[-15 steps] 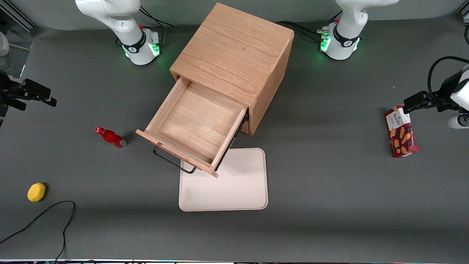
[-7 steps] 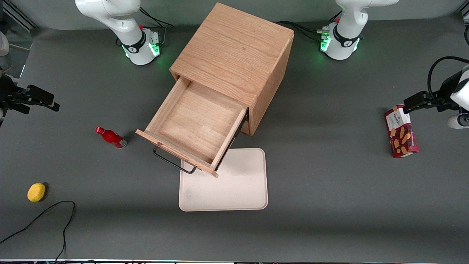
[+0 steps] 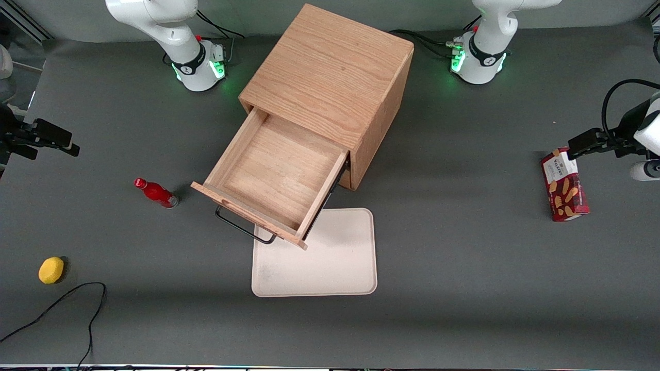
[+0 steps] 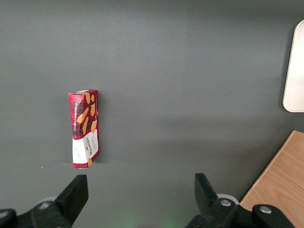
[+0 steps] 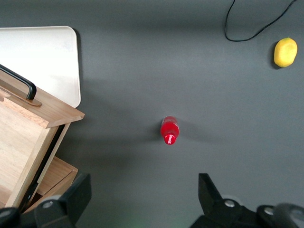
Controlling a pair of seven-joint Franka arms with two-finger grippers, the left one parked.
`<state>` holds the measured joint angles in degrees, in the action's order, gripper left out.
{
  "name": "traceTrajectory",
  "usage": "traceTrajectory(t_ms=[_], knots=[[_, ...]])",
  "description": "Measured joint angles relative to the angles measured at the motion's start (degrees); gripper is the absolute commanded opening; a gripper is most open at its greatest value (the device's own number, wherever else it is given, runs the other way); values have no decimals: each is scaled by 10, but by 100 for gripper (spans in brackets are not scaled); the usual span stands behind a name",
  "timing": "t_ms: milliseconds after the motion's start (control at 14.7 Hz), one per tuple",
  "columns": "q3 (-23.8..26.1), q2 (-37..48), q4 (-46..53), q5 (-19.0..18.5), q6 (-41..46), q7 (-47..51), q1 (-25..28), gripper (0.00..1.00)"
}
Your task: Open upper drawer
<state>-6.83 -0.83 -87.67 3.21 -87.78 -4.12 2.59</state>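
The upper drawer (image 3: 276, 178) is standing pulled far out of the cabinet (image 3: 330, 72) at the frame's center, overhanging the white tray (image 3: 330, 268), while the right gripper (image 3: 49, 138), fingers apart and empty at the left edge, is risking clipping the red bottle (image 3: 155, 192) on any careless return.
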Motion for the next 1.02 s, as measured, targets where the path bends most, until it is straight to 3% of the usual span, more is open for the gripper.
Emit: traceTrajectory(t_ms=[477, 1022], knots=[[2, 1, 0, -2, 2, 0, 0, 100], [7, 1, 0, -33, 2, 2, 2, 100]])
